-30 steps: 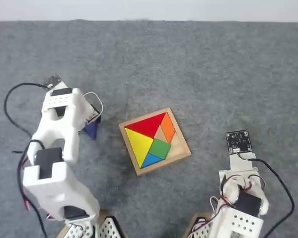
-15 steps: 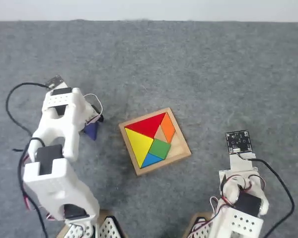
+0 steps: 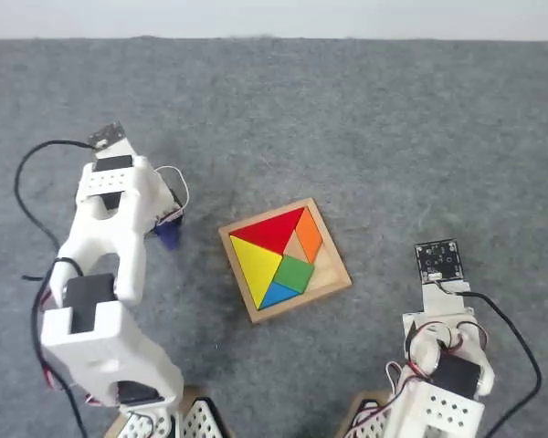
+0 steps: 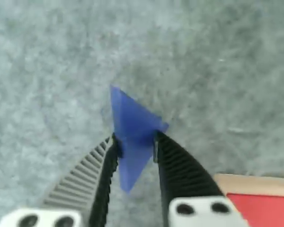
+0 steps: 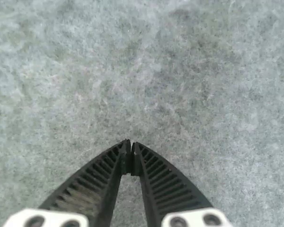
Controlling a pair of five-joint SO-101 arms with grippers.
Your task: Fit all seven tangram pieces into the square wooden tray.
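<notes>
A dark blue triangle [image 4: 132,130] sits between the black fingers of my left gripper [image 4: 135,142], which is shut on it above the grey carpet. From above, the blue triangle [image 3: 167,234] peeks out under the white left arm, left of the square wooden tray [image 3: 331,283]. The tray holds red [image 3: 272,230], yellow [image 3: 254,257], orange [image 3: 310,234], green [image 3: 296,273] and light blue [image 3: 278,294] pieces, with bare wood along its right side. A corner of the tray [image 4: 255,182] with the red piece [image 4: 262,208] appears in the left wrist view. My right gripper [image 5: 131,158] is shut on nothing over bare carpet.
Grey carpet covers the whole table. The right arm [image 3: 441,338] rests at the near right, clear of the tray. Black cables [image 3: 27,210] loop beside the left arm.
The left gripper has turned slightly and closed on the blue triangle. The right arm and the tray stayed put.
</notes>
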